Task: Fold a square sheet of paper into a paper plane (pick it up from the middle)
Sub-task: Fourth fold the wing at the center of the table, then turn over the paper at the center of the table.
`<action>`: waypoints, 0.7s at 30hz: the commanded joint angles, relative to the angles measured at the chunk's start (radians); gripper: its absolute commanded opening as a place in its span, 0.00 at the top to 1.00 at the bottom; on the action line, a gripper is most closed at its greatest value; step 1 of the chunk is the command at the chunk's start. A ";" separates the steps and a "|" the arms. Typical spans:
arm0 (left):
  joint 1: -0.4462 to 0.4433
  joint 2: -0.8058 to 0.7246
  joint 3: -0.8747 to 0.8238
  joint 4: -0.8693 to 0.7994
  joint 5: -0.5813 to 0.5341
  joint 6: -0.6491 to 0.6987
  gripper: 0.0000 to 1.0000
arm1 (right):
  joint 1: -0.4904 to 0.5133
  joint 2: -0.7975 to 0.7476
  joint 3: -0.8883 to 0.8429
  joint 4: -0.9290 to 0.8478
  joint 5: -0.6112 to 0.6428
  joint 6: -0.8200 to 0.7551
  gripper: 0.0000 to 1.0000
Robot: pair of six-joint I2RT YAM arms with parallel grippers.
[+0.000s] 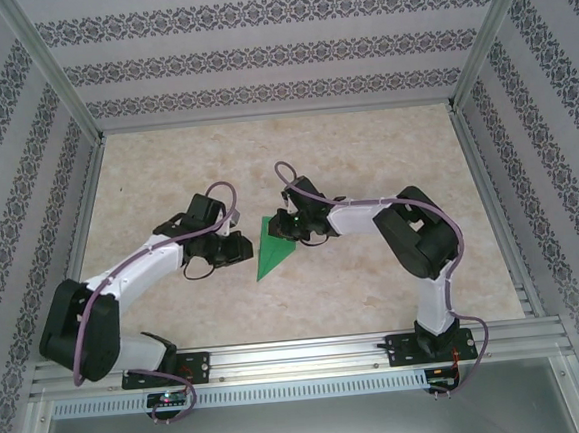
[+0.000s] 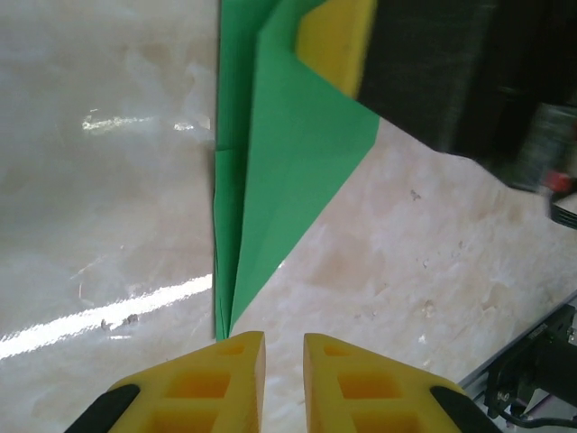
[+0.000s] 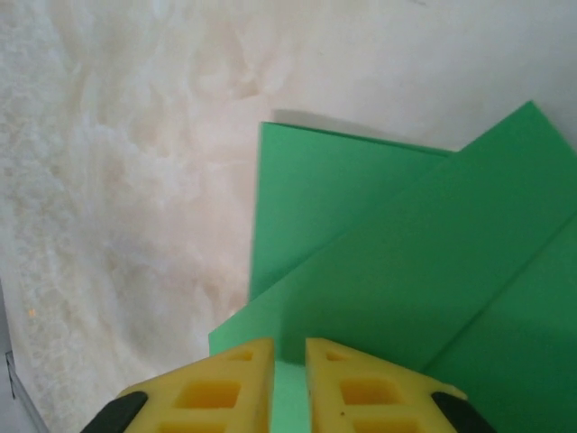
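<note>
Left gripper [image 2: 284, 339] sat narrow and empty, paper plane [image 2: 288, 180] at twelve o'clock; right gripper [image 3: 288, 345] narrow over it, grip unclear.

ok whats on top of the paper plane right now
Its own folded flap lies on top of the paper plane, and the right gripper is over its wide end; contact is unclear. The layers beneath the flap are hidden.

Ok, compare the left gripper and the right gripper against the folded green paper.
The left gripper sits off the paper plane, just short of its pointed tip; the right gripper is over its wide end. Bare table shows in the left's gap, green paper in the right's. Both stand narrowly parted.
</note>
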 commanded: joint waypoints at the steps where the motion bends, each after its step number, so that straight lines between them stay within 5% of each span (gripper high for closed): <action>1: -0.011 0.066 0.051 0.053 0.036 -0.001 0.80 | 0.005 -0.110 -0.003 -0.070 0.080 -0.036 0.81; 11: -0.027 0.251 0.190 -0.021 -0.021 0.100 0.76 | 0.003 -0.275 -0.205 -0.041 0.184 0.059 0.72; 21: -0.058 0.351 0.275 -0.054 -0.091 0.132 0.82 | 0.038 -0.266 -0.280 0.014 0.199 0.125 0.65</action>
